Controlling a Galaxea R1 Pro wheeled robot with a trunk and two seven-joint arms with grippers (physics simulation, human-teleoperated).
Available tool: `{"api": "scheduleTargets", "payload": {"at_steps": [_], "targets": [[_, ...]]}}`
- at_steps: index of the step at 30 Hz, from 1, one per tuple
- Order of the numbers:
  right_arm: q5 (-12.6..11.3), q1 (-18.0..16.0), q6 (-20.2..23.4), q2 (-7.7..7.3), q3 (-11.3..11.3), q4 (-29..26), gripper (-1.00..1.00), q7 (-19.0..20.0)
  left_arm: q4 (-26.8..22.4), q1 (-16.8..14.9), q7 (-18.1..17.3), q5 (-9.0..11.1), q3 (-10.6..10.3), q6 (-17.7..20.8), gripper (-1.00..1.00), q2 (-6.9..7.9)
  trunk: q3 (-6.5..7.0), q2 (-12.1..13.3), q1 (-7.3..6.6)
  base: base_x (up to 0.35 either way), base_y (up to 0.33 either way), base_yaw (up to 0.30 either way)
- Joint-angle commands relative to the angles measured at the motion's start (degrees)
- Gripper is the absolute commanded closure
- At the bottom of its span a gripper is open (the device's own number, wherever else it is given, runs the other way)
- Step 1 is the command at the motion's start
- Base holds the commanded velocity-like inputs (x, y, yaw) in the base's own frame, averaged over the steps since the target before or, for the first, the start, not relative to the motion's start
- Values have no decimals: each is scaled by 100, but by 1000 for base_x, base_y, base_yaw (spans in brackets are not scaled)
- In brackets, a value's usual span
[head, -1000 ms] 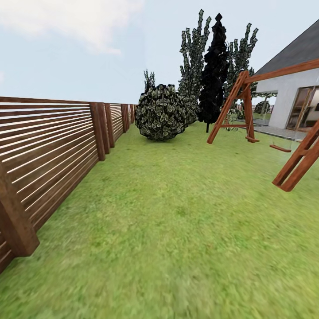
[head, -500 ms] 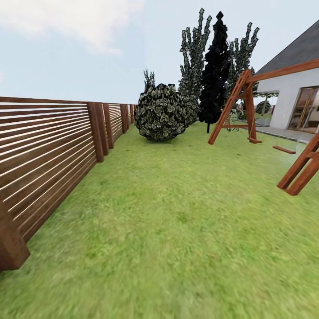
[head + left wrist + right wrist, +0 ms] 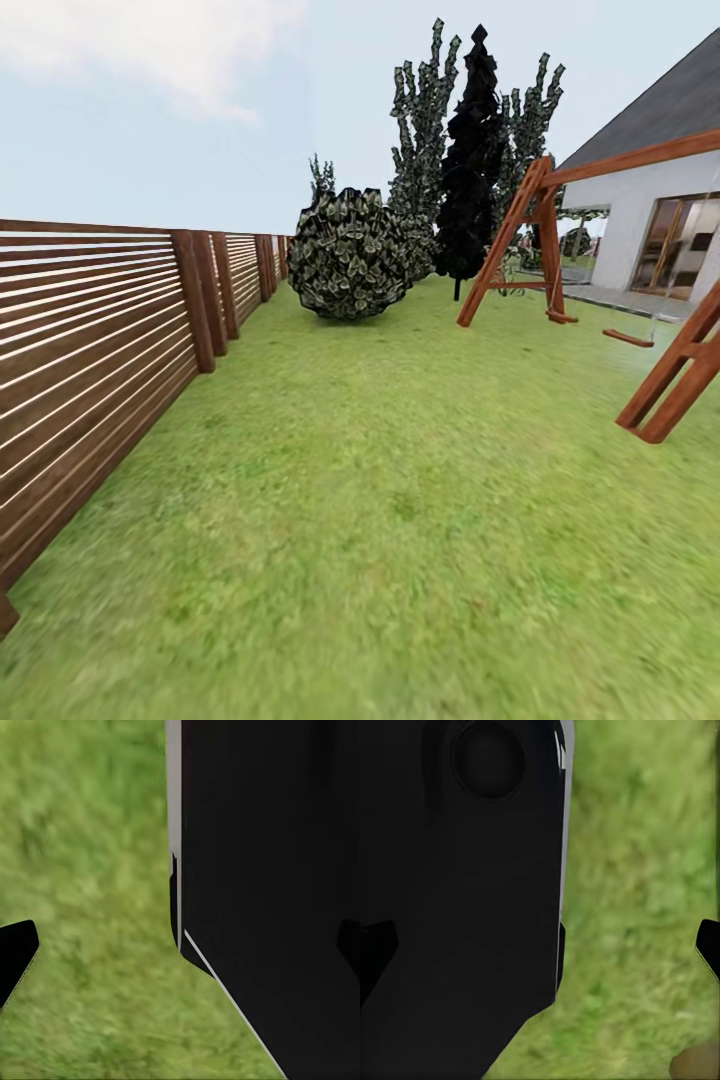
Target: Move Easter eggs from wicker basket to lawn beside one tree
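The lawn (image 3: 400,500), mottled green grass, spreads ahead of me in the head view. The Easter eggs and the wicker basket are out of view. Tall leafy trees (image 3: 420,140) rise at the far end behind a round bush, their trunks hidden. In the left wrist view my left gripper (image 3: 180,952) is open, its dark fingertips (image 3: 16,958) at the picture's two sides, with my black body and grass beyond. My right gripper (image 3: 540,949) is open too, fingertips (image 3: 709,949) wide apart and nothing held.
A slatted wooden fence (image 3: 90,340) runs along the left. A round dark-green bush (image 3: 348,255) and a near-black cypress (image 3: 472,170) stand at the far end. A wooden swing frame (image 3: 600,270) and a white house (image 3: 665,210) are at the right.
The whole head view has shifted: the camera has advanced and turned a little right. The near fence post has slid out at the lower left. Both grippers stay open.
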Motion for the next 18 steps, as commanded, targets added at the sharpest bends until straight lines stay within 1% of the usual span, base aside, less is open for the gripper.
{"api": "scheduleTargets", "payload": {"at_steps": [1, 18], "targets": [[18, -1, -3, 0, -4, 2, -100, -1, -10, 3, -3, -1, 0, -2, -100, 1, -3, -1, 4, 318, 0, -5], [18, -1, -3, 0, -4, 1, -100, 0, -8, 3, -3, -1, 0, -2, -100, 1, -3, -1, 4, 318, 0, 0]]}}
